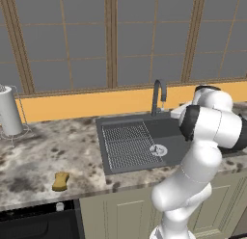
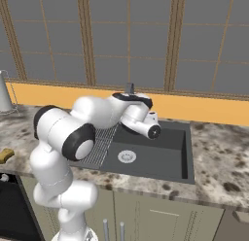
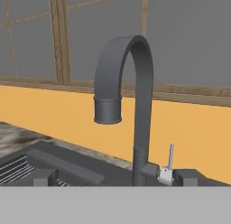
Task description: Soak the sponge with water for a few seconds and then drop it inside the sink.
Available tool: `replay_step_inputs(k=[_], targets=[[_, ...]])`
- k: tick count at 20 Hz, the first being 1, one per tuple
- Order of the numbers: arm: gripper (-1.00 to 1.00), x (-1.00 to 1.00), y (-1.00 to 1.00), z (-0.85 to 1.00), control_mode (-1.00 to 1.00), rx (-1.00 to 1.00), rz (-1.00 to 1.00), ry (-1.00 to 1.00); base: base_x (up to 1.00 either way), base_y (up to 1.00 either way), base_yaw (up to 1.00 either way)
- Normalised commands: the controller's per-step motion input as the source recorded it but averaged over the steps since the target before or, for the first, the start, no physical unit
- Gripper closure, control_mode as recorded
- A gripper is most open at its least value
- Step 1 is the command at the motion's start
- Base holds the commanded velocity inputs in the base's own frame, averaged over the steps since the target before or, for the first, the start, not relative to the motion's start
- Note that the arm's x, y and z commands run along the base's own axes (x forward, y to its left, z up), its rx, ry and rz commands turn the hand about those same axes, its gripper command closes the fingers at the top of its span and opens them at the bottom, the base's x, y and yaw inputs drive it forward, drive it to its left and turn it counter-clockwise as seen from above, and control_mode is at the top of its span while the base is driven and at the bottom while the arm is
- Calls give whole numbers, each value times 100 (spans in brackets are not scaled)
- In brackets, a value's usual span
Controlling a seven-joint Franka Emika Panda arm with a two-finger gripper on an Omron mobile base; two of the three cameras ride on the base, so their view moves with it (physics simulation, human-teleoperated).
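Note:
The mustard-yellow sponge lies on the speckled counter near its front edge, well left of the sink; it also peeks in at the left edge as the sponge. In the hand view my gripper is open, its dark fingertips set wide apart with nothing between them. It faces the dark gooseneck faucet at close range, level with the small silver lever at the faucet's base. No water comes out of the spout. The arm reaches over the sink, far from the sponge.
A paper towel roll in a wire holder stands at the back left of the counter. The ribbed drainboard fills the sink's left part, beside the round drain. An orange backsplash and windows run behind the faucet.

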Motion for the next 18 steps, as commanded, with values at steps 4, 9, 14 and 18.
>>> replay_step_inputs(k=[4,9,14,18], targets=[[-100,4,0,-3,-100,0,3,0,0,0,0],[-100,26,0,-5,-100,0,4,0,0,0,0],[-100,29,0,-3,-100,0,4,0,0,0,0],[-100,22,0,0,-100,0,4,0,0,0,0]])
